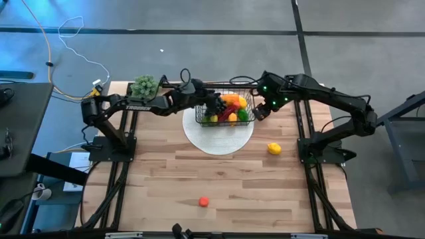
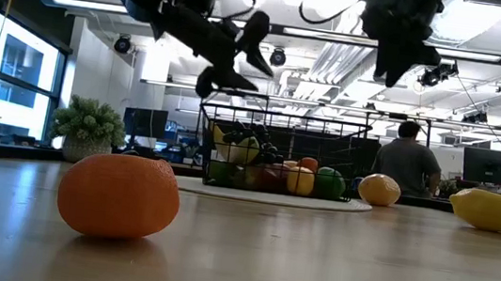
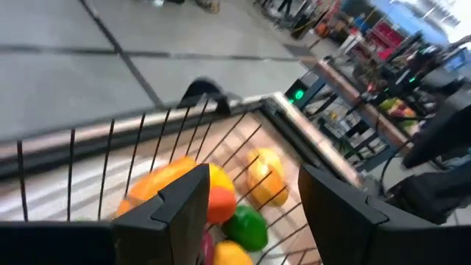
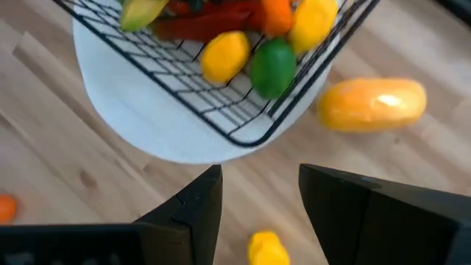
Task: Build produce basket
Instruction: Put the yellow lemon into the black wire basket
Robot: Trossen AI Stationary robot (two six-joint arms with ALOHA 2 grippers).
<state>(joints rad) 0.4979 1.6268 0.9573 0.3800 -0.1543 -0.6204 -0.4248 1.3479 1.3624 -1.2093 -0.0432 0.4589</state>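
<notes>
High view showed the left gripper (image 1: pixel 214 103) spread empty above the basket (image 1: pixel 224 109); right gripper (image 1: pixel 260 111), also parted and empty, just beside it. Loose lemon (image 1: pixel 273 149) looked light, hard, slick: pinch its middle.

Black wire basket (image 1: pixel 224 109) holds mixed produce (image 1: pixel 230 108), perhaps half-full.

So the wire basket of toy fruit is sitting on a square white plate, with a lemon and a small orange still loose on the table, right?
Not quite: the plate is round, not square, as the high view shows. The rest holds: the wire basket of toy fruit sits on it, and a lemon and a small orange lie loose on the table.
</notes>
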